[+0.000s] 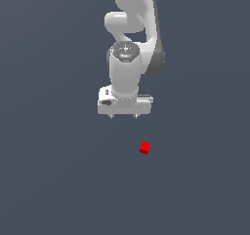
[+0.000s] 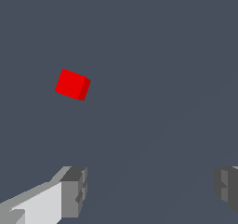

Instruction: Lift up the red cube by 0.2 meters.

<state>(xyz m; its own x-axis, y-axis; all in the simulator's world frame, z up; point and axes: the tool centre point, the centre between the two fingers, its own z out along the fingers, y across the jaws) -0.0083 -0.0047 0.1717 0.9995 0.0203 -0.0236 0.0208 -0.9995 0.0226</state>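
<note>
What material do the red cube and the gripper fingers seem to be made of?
Red cube: flat matte colour, no texture or markings; perhaps plastic, but the render leaves it open. Gripper fingers: dull grey ridged pads, rubber-like; white smooth body, like painted plastic or metal.

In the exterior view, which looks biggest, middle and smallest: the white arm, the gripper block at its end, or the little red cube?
1. White arm, largest.
2. Gripper, the wide block with two short fingertips.
3. Red cube, smallest, much narrower than the gripper.
This is apparent size only.
</note>
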